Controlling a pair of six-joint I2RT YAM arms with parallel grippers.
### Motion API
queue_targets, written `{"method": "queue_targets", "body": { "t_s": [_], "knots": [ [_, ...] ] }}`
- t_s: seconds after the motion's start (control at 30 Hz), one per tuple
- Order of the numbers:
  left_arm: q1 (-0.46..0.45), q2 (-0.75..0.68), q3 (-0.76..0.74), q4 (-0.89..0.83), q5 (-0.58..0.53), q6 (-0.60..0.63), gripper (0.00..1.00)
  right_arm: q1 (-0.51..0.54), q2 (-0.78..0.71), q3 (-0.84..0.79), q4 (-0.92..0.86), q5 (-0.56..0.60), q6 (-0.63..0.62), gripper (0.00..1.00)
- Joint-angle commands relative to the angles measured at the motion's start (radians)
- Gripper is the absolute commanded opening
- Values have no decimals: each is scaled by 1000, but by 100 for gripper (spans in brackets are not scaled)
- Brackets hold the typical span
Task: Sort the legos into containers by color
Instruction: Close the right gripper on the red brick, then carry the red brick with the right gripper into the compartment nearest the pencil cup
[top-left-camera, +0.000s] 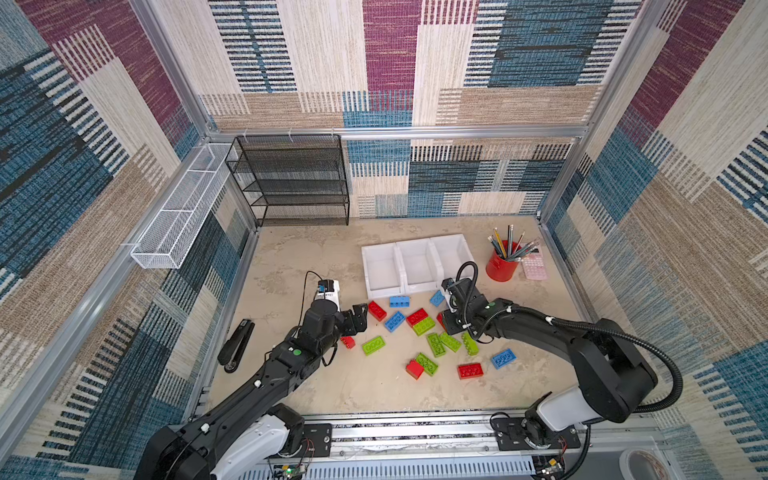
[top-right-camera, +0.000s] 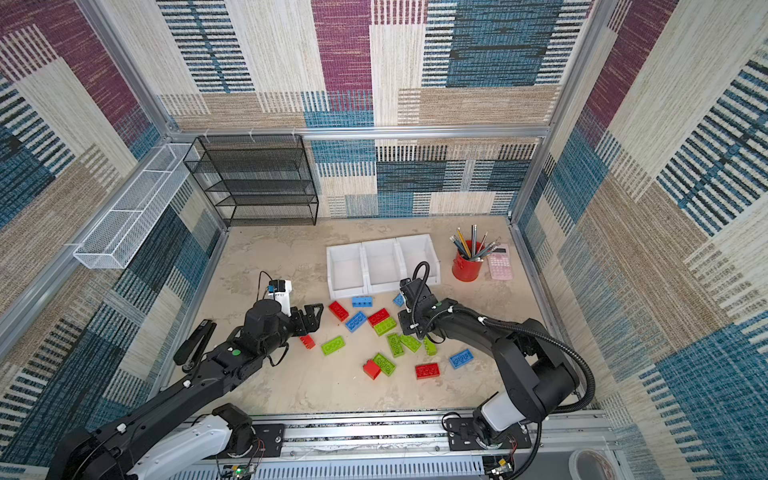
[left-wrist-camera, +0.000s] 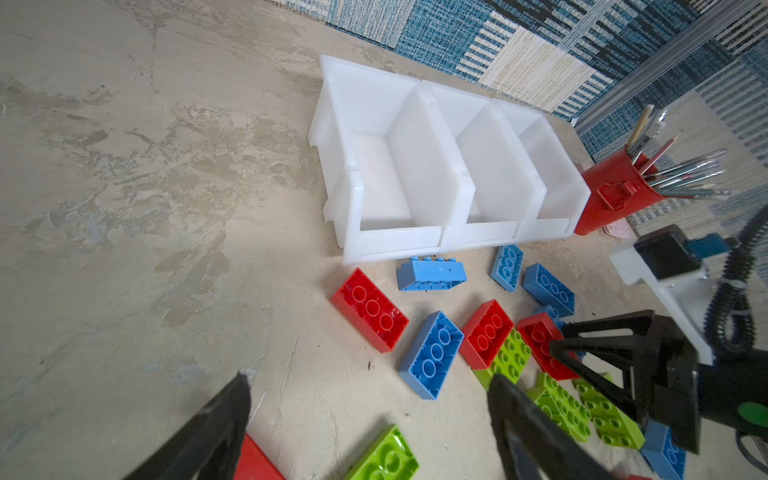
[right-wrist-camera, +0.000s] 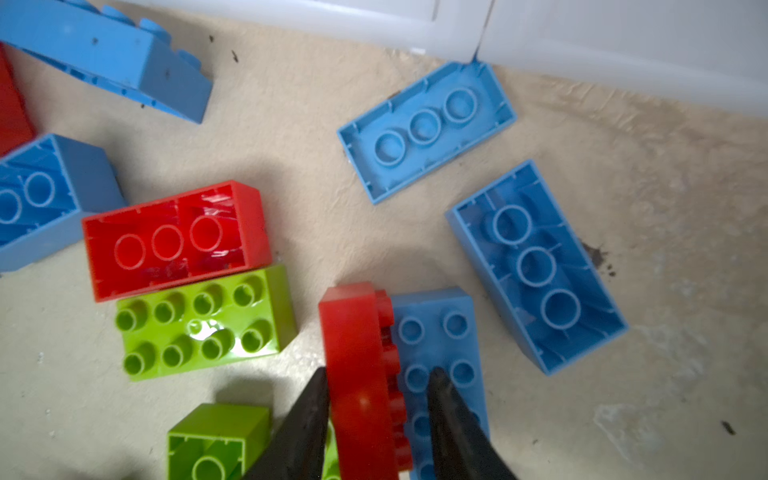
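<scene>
Red lego (right-wrist-camera: 357, 353), seemingly between wrist-view fingertips (right-wrist-camera: 299, 432)

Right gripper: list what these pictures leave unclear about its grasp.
- Right wrist view: the right gripper straddles the red brick; the frame edge cuts both off, so a firm clamp cannot be told.
- Both top views: its fingertips are hidden beneath its own wrist.
- Blue brick alongside: touching or not, unclear.

My black right claw (right-wrist-camera: 378, 376); a red brick (right-wrist-camera: 357, 353), a blue brick (right-wrist-camera: 536, 266), a lime brick (right-wrist-camera: 203, 324) (glossy glare), white bins (left-wrist-camera: 399, 245), a mottled beige table (left-wrist-camera: 166, 208), walls (top-left-camera: 390, 41) in striped blue, plum and tan patchwork.
</scene>
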Motion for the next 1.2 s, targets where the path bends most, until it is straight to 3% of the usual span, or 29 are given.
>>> {"method": "queue_targets", "body": {
  "t_s": [0.0,0.47,0.8,1.17],
  "knots": [
    [-3,14,9,22,-3,28,90,4,-10,19,-11,2,0,36],
    [-3,-8,-7,30,-9,25,90,29,65,38,-18,28,3,35],
    [-4,-4,-6,32,-12,25,90,44,39,50,-8,75,8,19],
    [-4,-13,-11,30,-15,25,90,43,7,143,-50,83,10,18]
  ]
}}
